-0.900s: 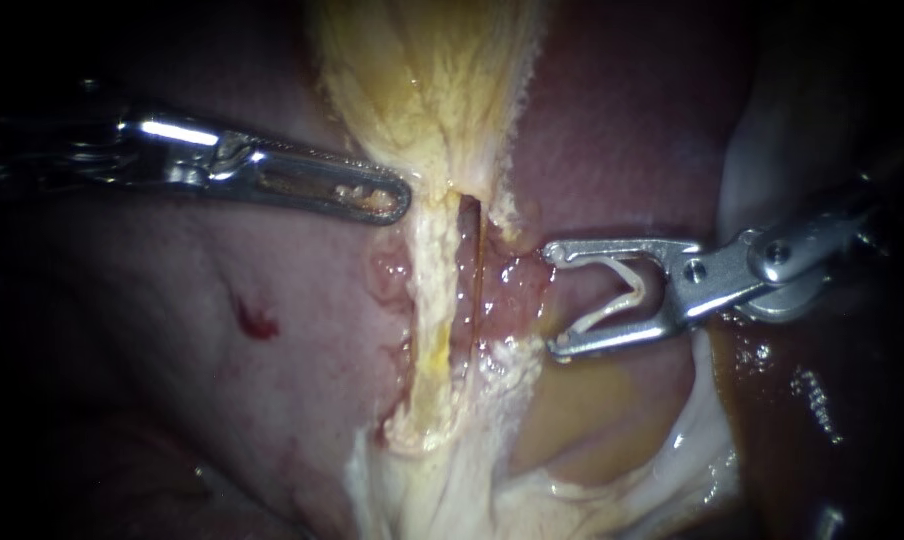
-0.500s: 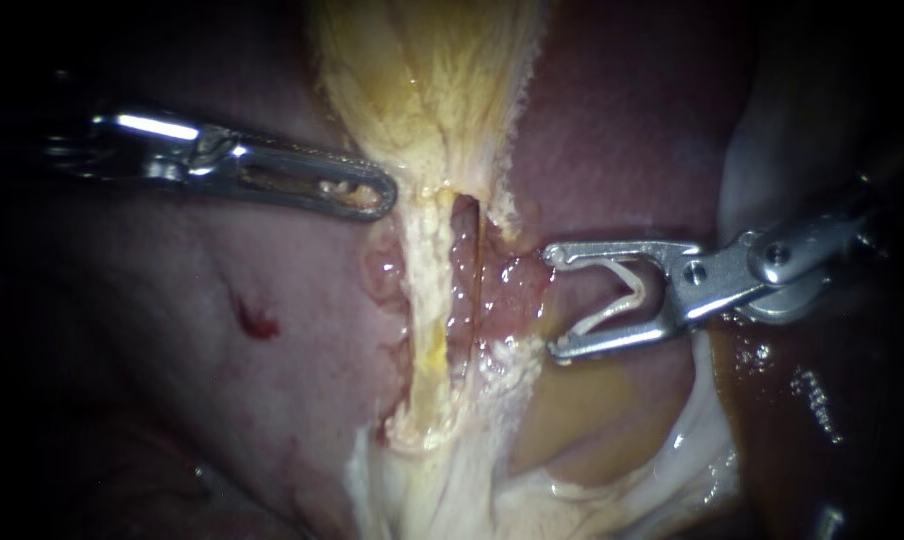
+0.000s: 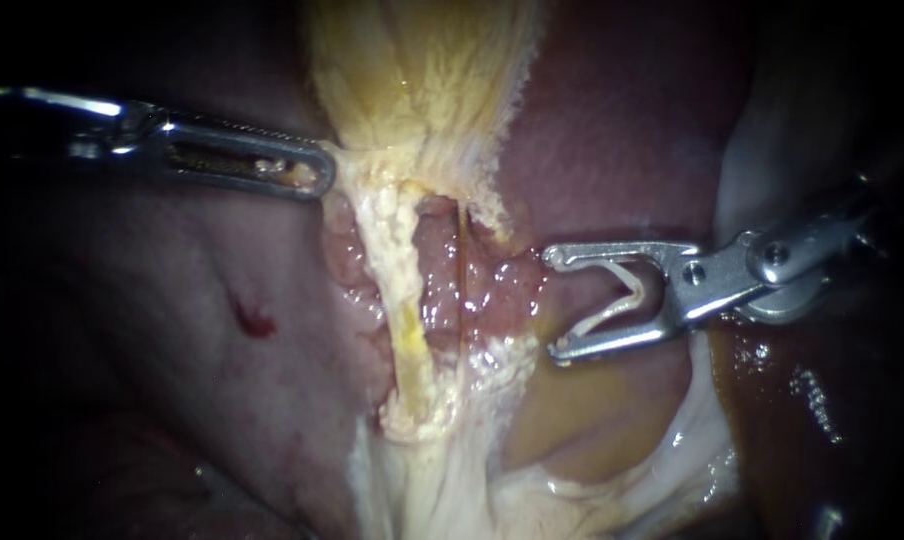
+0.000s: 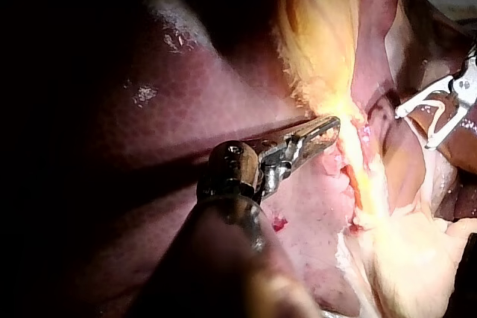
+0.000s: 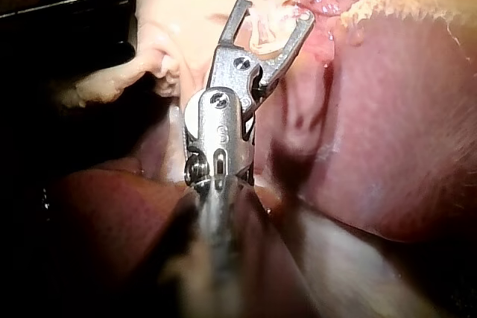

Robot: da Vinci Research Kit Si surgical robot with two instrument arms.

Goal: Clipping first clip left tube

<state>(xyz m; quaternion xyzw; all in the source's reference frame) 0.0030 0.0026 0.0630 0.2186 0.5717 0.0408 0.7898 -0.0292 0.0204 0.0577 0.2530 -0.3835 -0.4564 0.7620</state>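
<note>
Liver (image 3: 222, 330): dark red bed lying behind everything.
Left instrument (image 3: 317, 178): jaws pinched on the gallbladder's (image 3: 422, 90) lower edge, probably so that what hangs below is drawn taut.
Left tube (image 3: 404, 300): pale strand below the gallbladder, laid bare, not yet clipped.
Right instrument (image 3: 550, 302): jaws spread wide, near the left tube, not yet around it.
Clip (image 3: 622, 290): white, seated between those jaws, touched by both, held ready.

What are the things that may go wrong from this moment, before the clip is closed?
1. The right instrument holds the clip apart from the left tube; advancing, it may catch the nearer pink tissue instead.
2. The left instrument pulls the gallbladder edge taut; that thin fringe might tear or slip.
</note>
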